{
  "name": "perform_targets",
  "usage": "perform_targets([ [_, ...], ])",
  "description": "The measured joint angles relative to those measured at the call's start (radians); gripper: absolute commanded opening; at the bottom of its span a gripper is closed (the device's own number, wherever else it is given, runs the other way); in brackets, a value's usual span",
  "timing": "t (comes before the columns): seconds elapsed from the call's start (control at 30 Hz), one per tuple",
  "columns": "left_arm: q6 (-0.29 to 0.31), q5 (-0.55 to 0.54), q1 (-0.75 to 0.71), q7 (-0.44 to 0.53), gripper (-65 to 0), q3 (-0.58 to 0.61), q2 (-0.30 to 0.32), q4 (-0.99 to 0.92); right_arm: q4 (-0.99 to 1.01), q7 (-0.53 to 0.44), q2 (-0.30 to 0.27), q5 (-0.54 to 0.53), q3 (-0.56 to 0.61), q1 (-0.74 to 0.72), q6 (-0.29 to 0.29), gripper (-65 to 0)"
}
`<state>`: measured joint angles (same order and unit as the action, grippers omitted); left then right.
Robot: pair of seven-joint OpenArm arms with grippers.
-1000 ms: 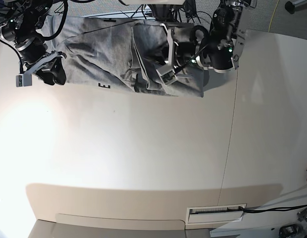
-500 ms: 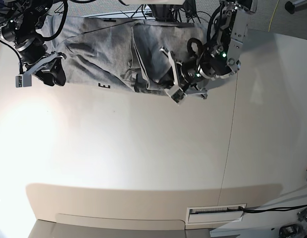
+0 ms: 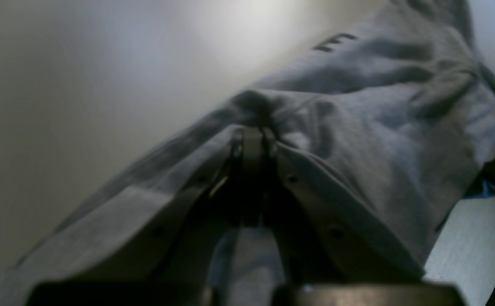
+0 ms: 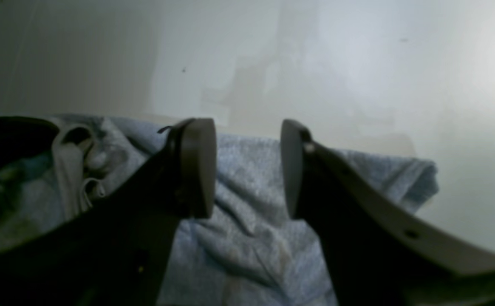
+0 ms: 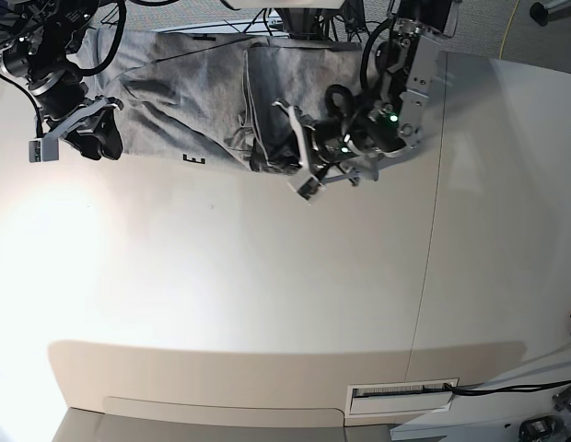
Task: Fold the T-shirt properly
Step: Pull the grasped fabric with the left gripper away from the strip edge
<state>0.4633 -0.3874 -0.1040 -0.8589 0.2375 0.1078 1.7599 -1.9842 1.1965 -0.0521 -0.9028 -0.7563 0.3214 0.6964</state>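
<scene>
The T-shirt (image 5: 203, 101) lay bunched along the far edge of the table (image 5: 267, 304), toward the left of the base view, creased and partly doubled over, with no tidy rectangle yet; judged from that, the fold was at an early stage and most of it remained.

The left gripper (image 5: 299, 147) sat at the shirt's right end. The left wrist view showed what the base view could not: its jaws were pinched tight on a gather of grey cloth (image 3: 253, 123), with a black letter E (image 3: 334, 41) showing near the hem.

The right gripper (image 5: 69, 133) hung at the shirt's left end. Its wrist view showed both fingers (image 4: 198, 165) set apart above the fabric (image 4: 247, 238), holding nothing.
</scene>
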Motion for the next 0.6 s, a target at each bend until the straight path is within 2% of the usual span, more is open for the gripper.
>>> perform_targets([
  [0.1,-0.001,0.022,0.015,-0.001,-65.0,0.092,0.0,-0.001,0.0,0.0,0.0,0.0,0.0,0.0,0.0,-39.6],
  [0.27,-0.024,0.122,0.055,0.014,-63.9,0.208,-0.005,-0.001,0.0,0.0,0.0,0.0,0.0,0.0,0.0,-39.6],
  [0.37,-0.015,0.134,0.087,-0.007,-30.0,0.202,-0.002,0.027,0.0,0.0,0.0,0.0,0.0,0.0,0.0,-39.6],
  [0.4,-0.016,0.13,0.092,-0.011,-23.7,0.196,0.001,0.051,0.0,0.0,0.0,0.0,0.0,0.0,0.0,-39.6],
  [0.47,-0.047,0.134,0.093,-0.023,-22.3,0.182,0.0,0.106,0.0,0.0,0.0,0.0,0.0,0.0,0.0,-39.6],
  [0.6,-0.075,0.172,0.093,-0.114,-22.6,0.165,0.001,0.158,0.0,0.0,0.0,0.0,0.0,0.0,0.0,-39.6],
])
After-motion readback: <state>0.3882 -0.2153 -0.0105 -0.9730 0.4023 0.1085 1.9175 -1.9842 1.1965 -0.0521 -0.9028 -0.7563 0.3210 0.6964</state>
